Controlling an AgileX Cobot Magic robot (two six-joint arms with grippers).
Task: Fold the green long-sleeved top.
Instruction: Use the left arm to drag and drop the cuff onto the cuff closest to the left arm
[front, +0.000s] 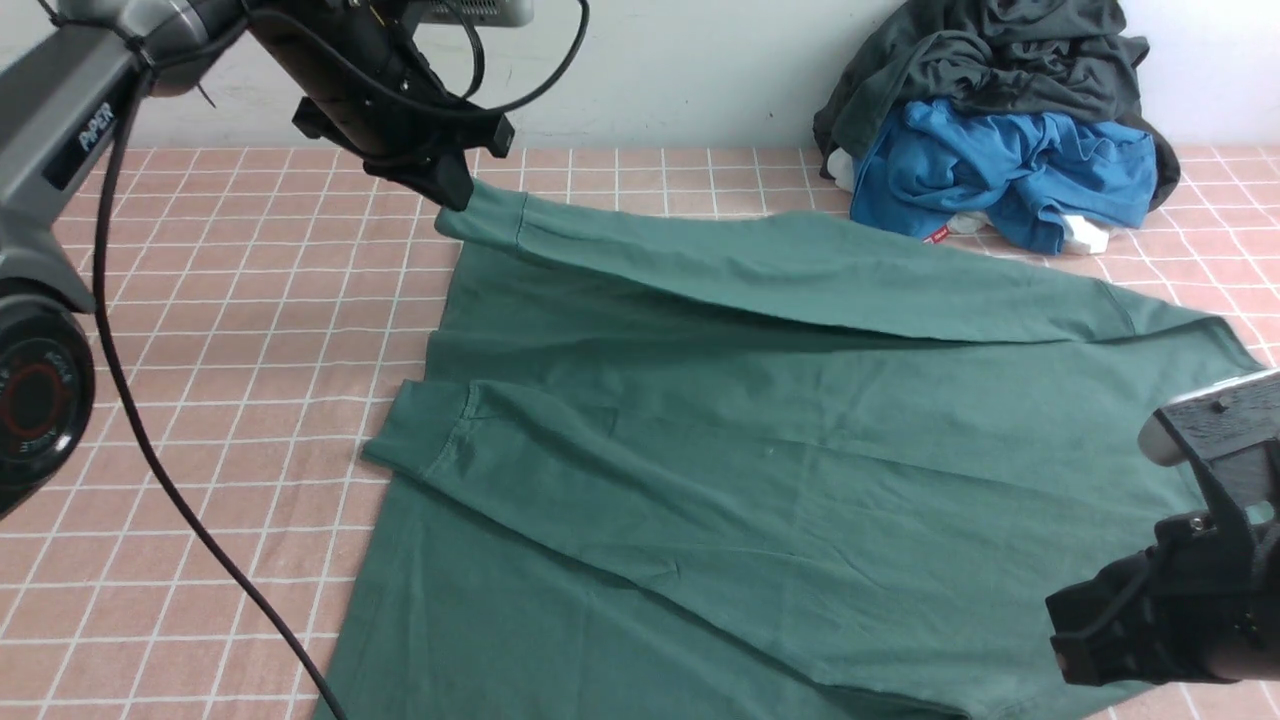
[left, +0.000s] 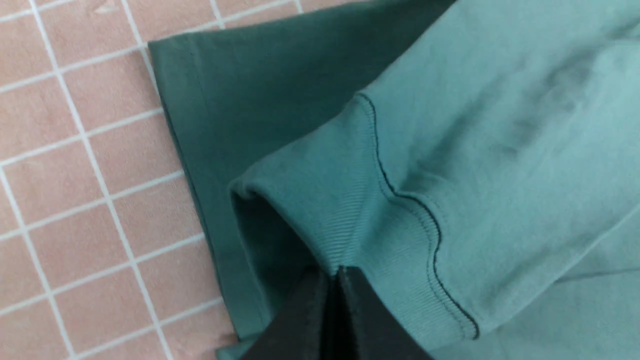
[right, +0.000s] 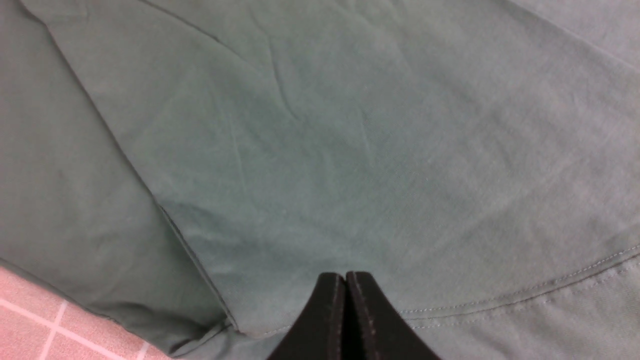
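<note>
The green long-sleeved top (front: 760, 440) lies spread on the pink checked cloth, hem to the left, both sleeves folded across the body. My left gripper (front: 452, 190) is shut on the ribbed cuff (left: 360, 240) of the far sleeve (front: 800, 270) and holds it just above the hem corner. The near sleeve's cuff (front: 415, 435) lies flat at the left. My right gripper (right: 345, 277) is shut with nothing between its jaws, hovering over the top's fabric (right: 350, 150) at the front right, near a stitched seam. Neck and logo are hidden.
A pile of a dark grey-black garment (front: 990, 60) and a bright blue garment (front: 1010, 170) sits at the back right against the wall. The pink checked tablecloth (front: 220, 330) shows to the left. A black cable (front: 170, 490) hangs from the left arm.
</note>
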